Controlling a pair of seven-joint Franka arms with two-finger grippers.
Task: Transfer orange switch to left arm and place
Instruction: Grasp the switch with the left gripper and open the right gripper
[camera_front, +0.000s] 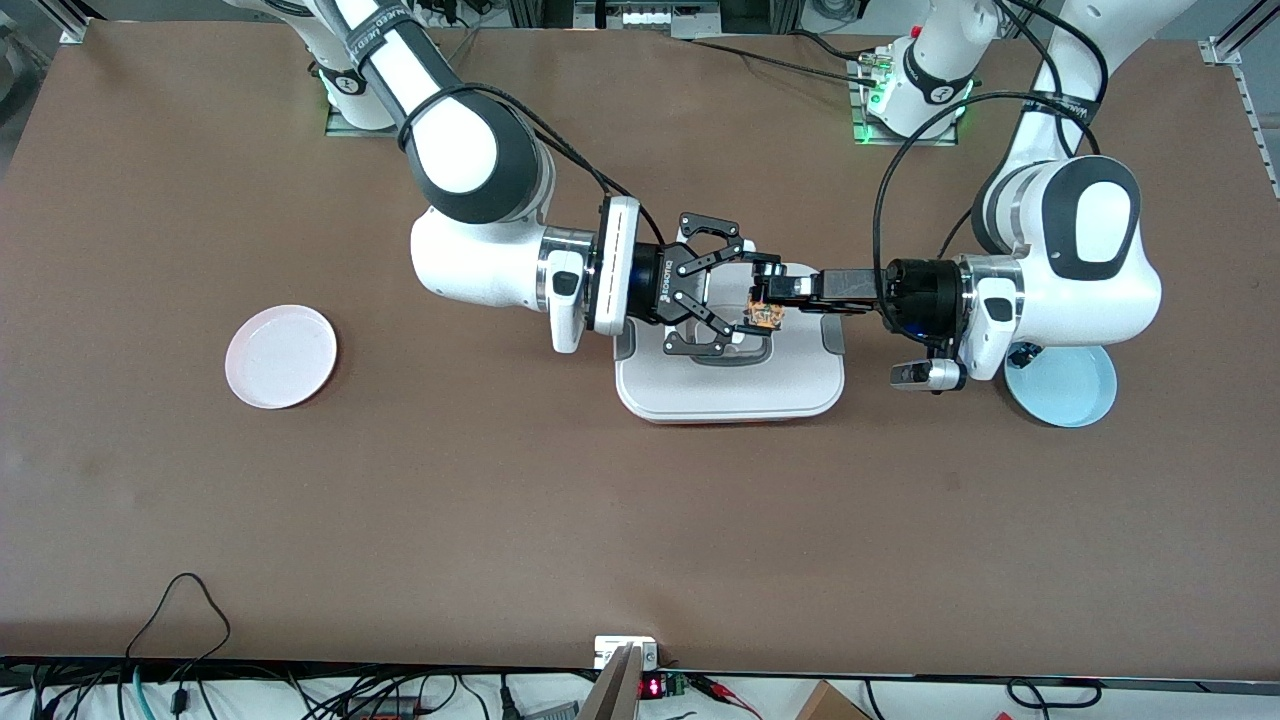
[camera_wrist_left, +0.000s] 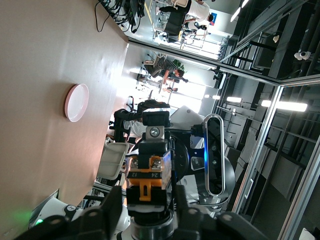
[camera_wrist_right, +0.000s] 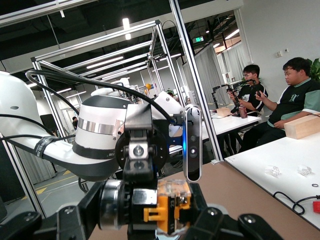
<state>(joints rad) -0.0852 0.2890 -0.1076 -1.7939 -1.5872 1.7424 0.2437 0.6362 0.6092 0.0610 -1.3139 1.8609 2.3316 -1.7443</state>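
The orange switch (camera_front: 765, 318) is held in the air over the white box (camera_front: 730, 398), between both grippers. My left gripper (camera_front: 778, 290) reaches in from the left arm's end and is shut on the switch from above and below. In the left wrist view the switch (camera_wrist_left: 149, 182) sits between its fingers (camera_wrist_left: 150, 212). My right gripper (camera_front: 758, 293) reaches in from the right arm's end. Its fingers stand against the switch's two ends, the silver one and the orange one. The right wrist view shows the switch (camera_wrist_right: 170, 207) filling the span between them (camera_wrist_right: 150, 217).
A pink plate (camera_front: 281, 356) lies toward the right arm's end of the table and also shows in the left wrist view (camera_wrist_left: 76, 102). A pale blue plate (camera_front: 1070, 395) lies under the left arm's wrist. Cables hang at the table edge nearest the front camera.
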